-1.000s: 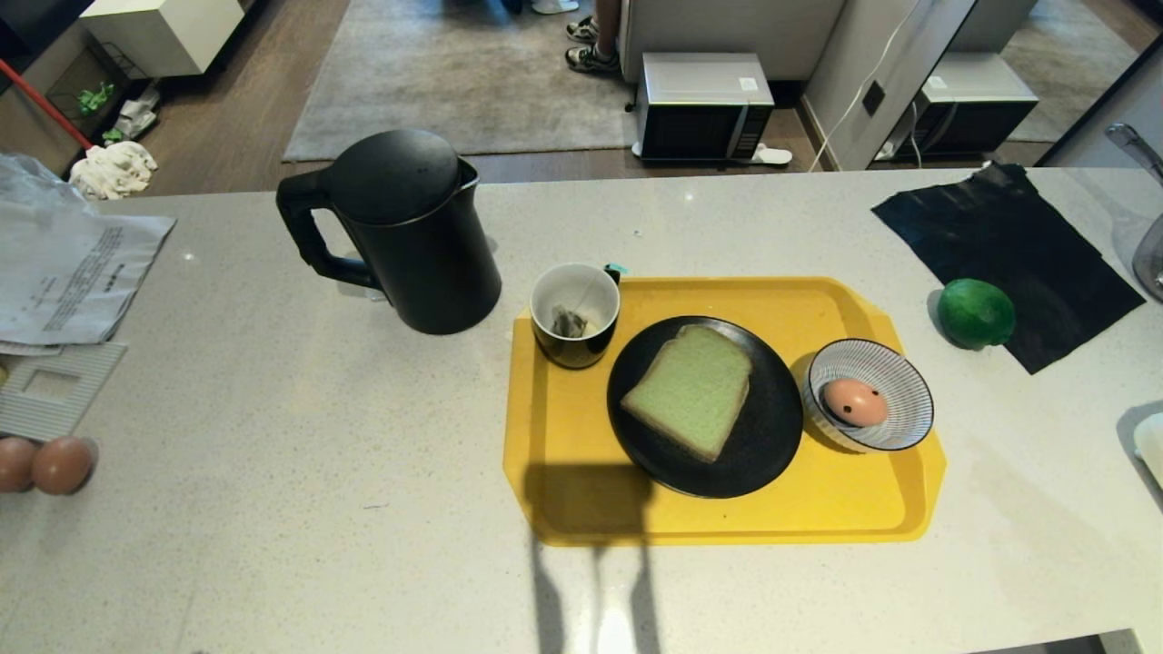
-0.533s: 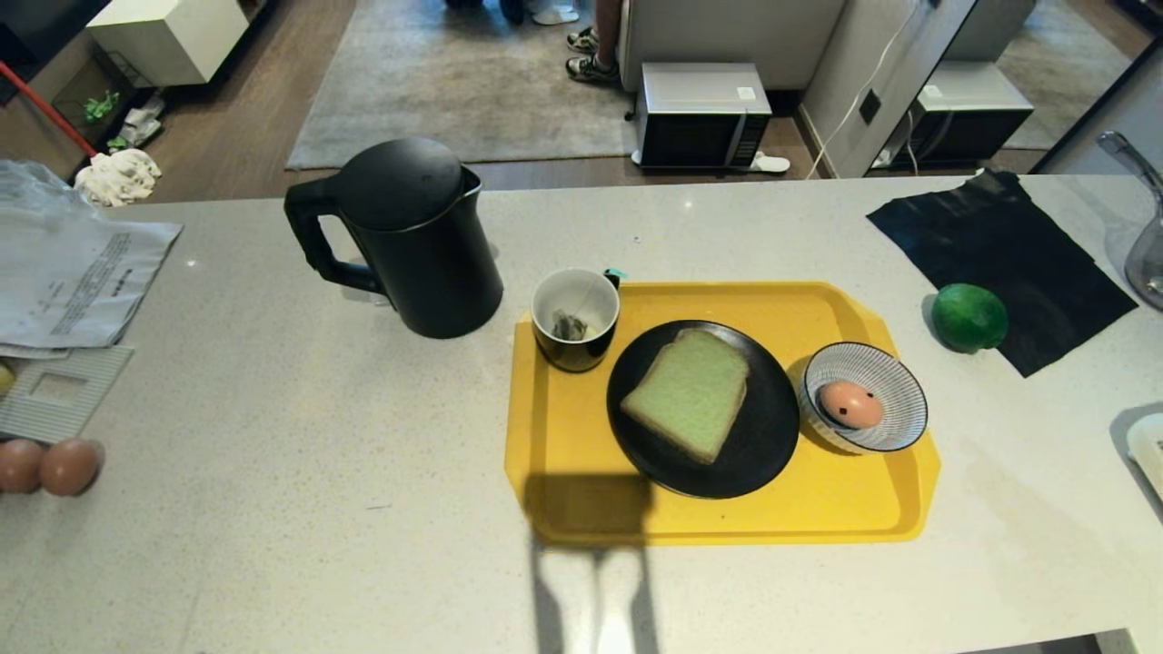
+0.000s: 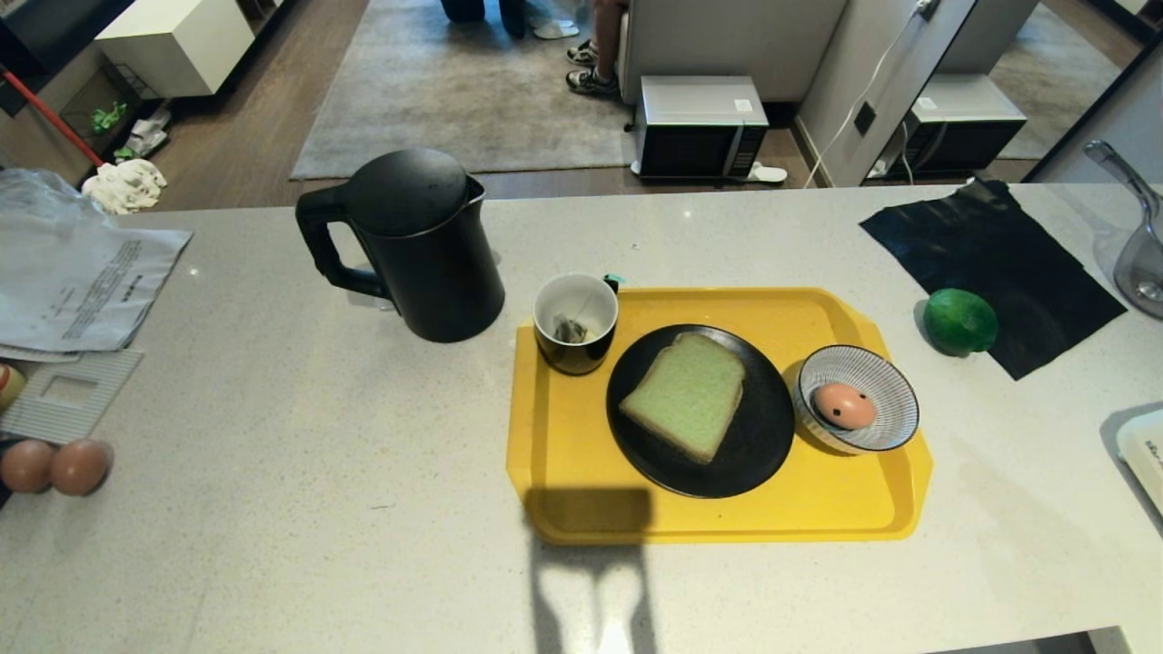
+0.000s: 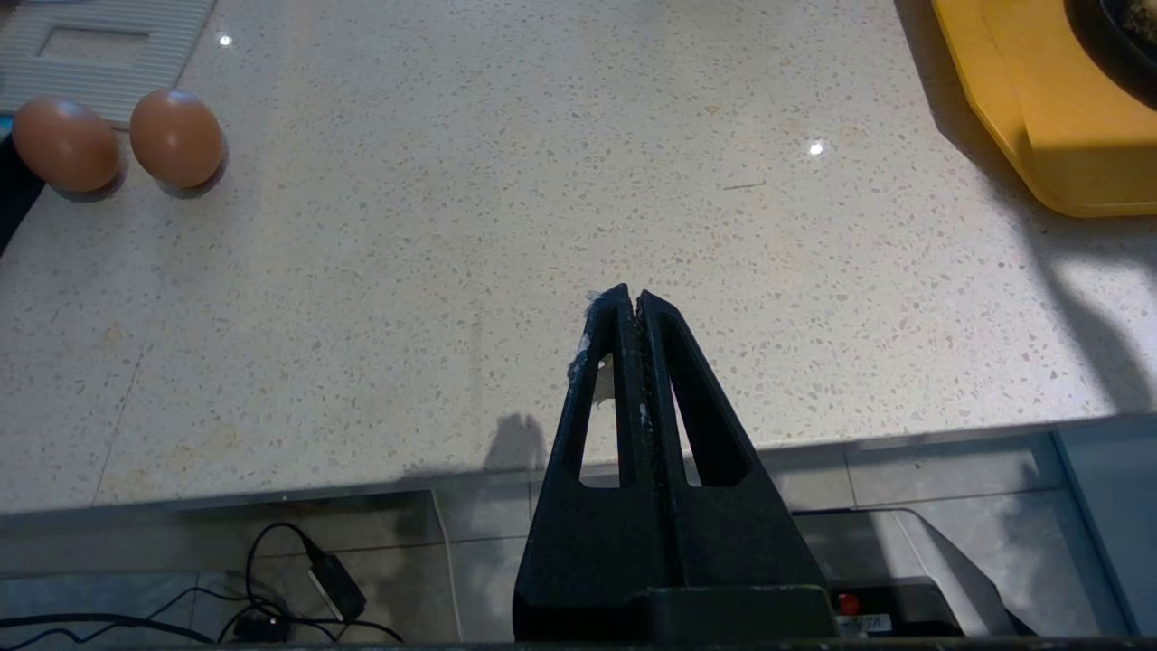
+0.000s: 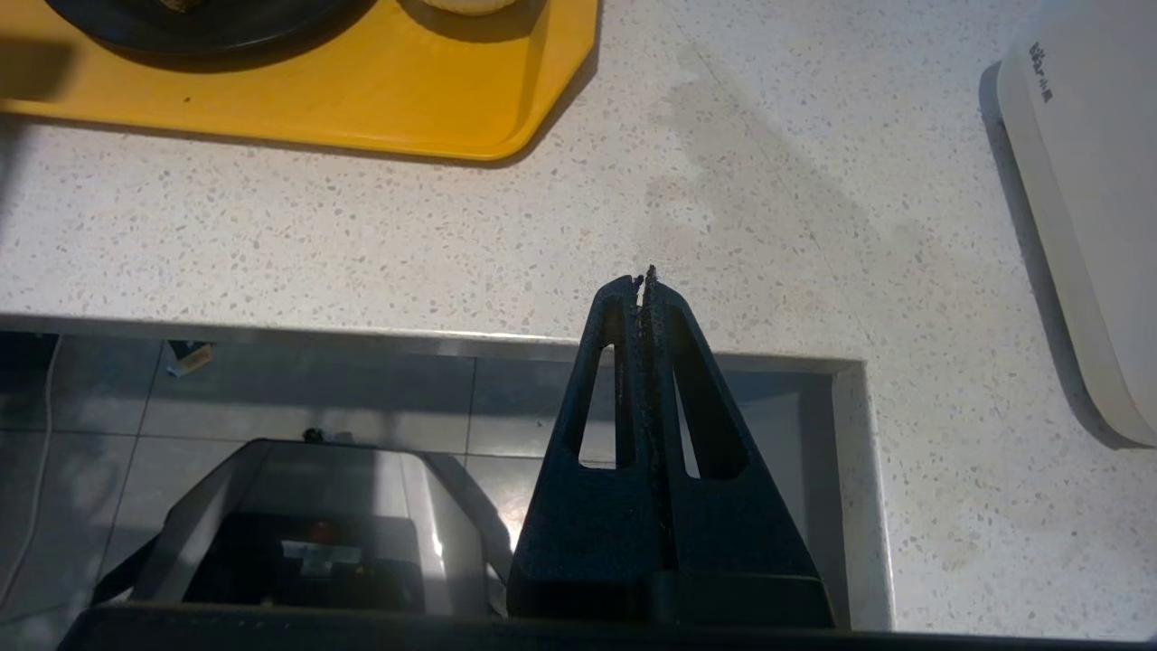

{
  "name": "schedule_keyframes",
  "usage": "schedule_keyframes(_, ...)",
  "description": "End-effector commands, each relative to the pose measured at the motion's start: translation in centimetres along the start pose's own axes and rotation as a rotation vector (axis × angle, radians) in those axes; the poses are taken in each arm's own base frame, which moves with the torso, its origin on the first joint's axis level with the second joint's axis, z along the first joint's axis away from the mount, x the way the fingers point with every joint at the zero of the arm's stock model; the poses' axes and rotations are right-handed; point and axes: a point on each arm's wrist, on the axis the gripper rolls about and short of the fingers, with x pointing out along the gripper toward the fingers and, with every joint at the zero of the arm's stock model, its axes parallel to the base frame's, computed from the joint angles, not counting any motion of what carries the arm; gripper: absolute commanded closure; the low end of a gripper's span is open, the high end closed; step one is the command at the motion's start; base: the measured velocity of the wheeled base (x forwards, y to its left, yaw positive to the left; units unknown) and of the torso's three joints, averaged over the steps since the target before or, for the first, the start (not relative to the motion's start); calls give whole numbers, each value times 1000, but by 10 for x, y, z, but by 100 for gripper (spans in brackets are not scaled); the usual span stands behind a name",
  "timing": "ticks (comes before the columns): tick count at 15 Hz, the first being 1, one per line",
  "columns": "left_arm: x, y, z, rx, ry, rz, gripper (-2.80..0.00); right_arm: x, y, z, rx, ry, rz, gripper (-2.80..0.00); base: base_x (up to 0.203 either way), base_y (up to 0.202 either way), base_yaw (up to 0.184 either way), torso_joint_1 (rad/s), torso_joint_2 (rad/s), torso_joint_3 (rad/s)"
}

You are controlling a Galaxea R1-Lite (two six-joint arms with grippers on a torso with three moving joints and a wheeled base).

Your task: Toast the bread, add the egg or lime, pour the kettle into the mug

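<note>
The tall matte black kettle (image 3: pixel 413 243) stands far ahead of the left gripper (image 4: pixel 630 298), untouched. The pale green bread slice (image 3: pixel 686 394) lies on its black plate, well ahead of the right gripper (image 5: pixel 644 280). The glossy black mug (image 3: pixel 575 322), dark green lime (image 3: pixel 960 321) and spotted pinkish egg (image 3: pixel 842 405) wait too. Both grippers are fully closed, empty; judging by this, nothing looks started.

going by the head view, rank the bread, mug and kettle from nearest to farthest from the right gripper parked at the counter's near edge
The right gripper is shut at the near right edge.
1. The bread, on the black plate mid-tray.
2. The mug, at the tray's far left corner.
3. The kettle, off the tray, farther left and back.
</note>
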Motion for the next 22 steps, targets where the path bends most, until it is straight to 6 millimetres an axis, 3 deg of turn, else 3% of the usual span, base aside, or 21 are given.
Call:
schedule_keyframes(1, 1, 0, -5, -1, 14, 0, 0, 0, 0, 0, -6, 8, 2, 0, 0, 0, 0, 0, 0, 0)
schedule_keyframes(5, 1, 0, -5, 0, 14, 0, 0, -2, -1, 4, -8, -11, -23, 0, 0, 0, 0, 0, 0, 0)
schedule_keyframes(7, 1, 0, -5, -2, 14, 0, 0, -8, -2, 21, -9, -12, -57, 0, 0, 0, 0, 0, 0, 0)
schedule_keyframes(9, 1, 0, -5, -1, 14, 0, 0, -17, -3, 55, -10, 38, -65, 0, 0, 0, 0, 0, 0, 0)
schedule_keyframes(14, 1, 0, -5, -1, 14, 0, 0, 13, -7, 160, -22, 193, -48, 0, 0, 0, 0, 0, 0, 0)
schedule_keyframes(16, 1, 0, -5, -1, 14, 0, 0, 14, -6, 163, -39, 340, 28, 0, 0, 0, 0, 0, 0, 0)
schedule_keyframes(22, 1, 0, -5, -1, 14, 0, 0, -10, -8, 132, -143, 621, 303, 0, 0, 0, 0, 0, 0, 0)
